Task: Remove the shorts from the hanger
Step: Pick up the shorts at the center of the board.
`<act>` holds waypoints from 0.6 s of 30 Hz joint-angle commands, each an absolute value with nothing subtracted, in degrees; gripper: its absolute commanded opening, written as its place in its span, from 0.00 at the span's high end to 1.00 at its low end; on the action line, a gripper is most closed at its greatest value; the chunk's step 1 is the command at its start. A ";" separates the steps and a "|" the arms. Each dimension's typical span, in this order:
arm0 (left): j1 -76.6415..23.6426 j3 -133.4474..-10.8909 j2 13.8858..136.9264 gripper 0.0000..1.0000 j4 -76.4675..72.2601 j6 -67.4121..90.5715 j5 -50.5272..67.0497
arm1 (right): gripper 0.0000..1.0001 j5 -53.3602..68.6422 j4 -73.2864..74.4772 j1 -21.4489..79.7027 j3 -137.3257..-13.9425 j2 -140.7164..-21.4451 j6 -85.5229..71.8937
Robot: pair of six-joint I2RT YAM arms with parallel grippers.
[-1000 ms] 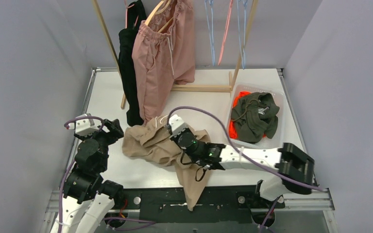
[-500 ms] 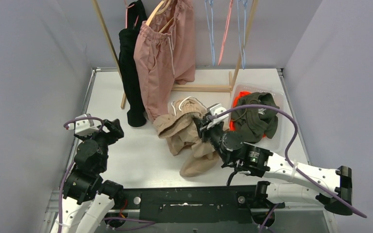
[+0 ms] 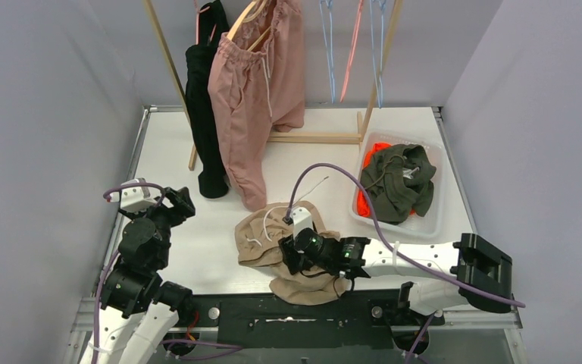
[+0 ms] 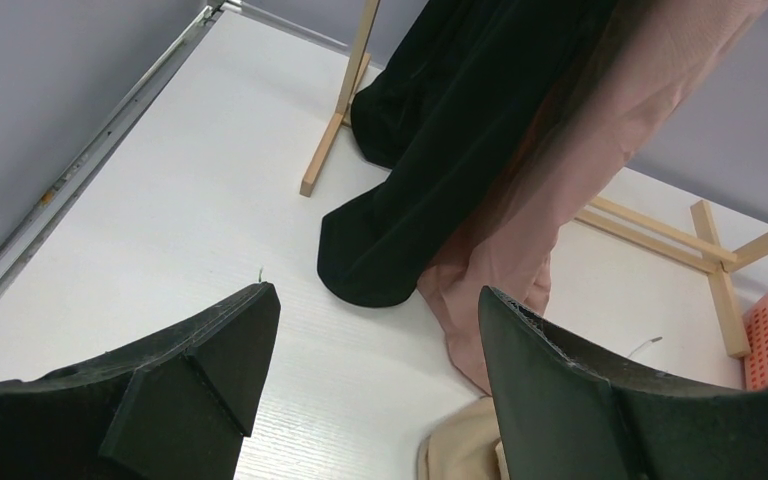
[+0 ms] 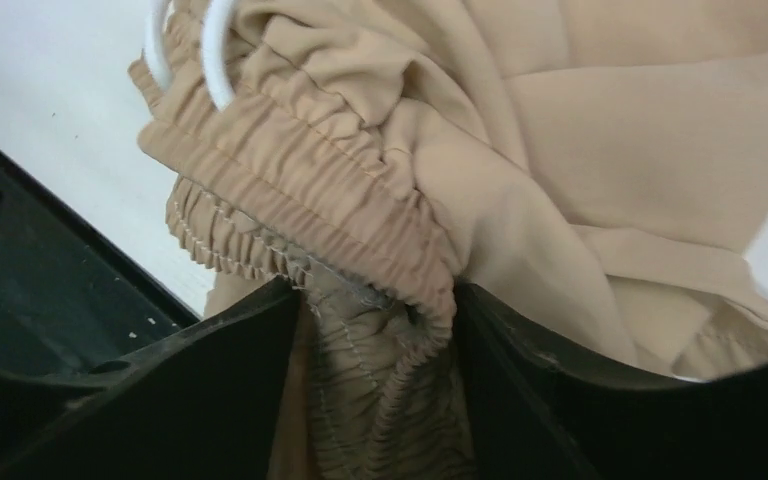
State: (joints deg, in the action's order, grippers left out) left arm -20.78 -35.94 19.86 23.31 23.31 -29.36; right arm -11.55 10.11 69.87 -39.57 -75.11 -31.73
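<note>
- Off the wooden rack (image 3: 314, 138) already: the olive shorts (image 3: 398, 182) and the orange shorts (image 3: 364, 201) lie in the bin (image 3: 433, 221) just beside the rack's right foot.
- The beige shorts (image 3: 261, 243) are also free of any hanger. They lie crumpled on the table in front of the rack, toward the arm bases.
- Your right gripper (image 5: 380, 330) has the beige gathered waistband filling the gap between its jaws. You cannot tell from the wrist view whether it is pinching the cloth or loosening on it.
- Your left gripper (image 4: 375, 300) is spread wide with nothing in it, parked in front of the rack's left end.
- Left to do: the pink shorts (image 3: 246, 98) hang on their hanger (image 3: 241, 23) from the rack. A black garment (image 3: 201, 114) hangs just beside them, and you cannot tell whether it is shorts.
- By my reading you are past halfway: the beige pair needs a resting place, then the pink pair comes off.
</note>
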 commanded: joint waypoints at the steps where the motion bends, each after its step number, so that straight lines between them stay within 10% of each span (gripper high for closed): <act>1: -20.39 -36.30 19.33 0.27 19.95 22.49 -28.04 | 0.32 -8.21 10.25 71.37 -44.64 -78.51 -35.27; 9: -20.39 -36.21 18.95 0.27 20.05 22.50 -27.81 | 0.12 -19.86 25.00 71.43 -58.14 -93.62 -33.32; 18: -20.39 -36.21 18.81 0.27 20.11 22.50 -27.60 | 0.29 -25.78 24.94 71.49 -59.52 -102.41 -36.18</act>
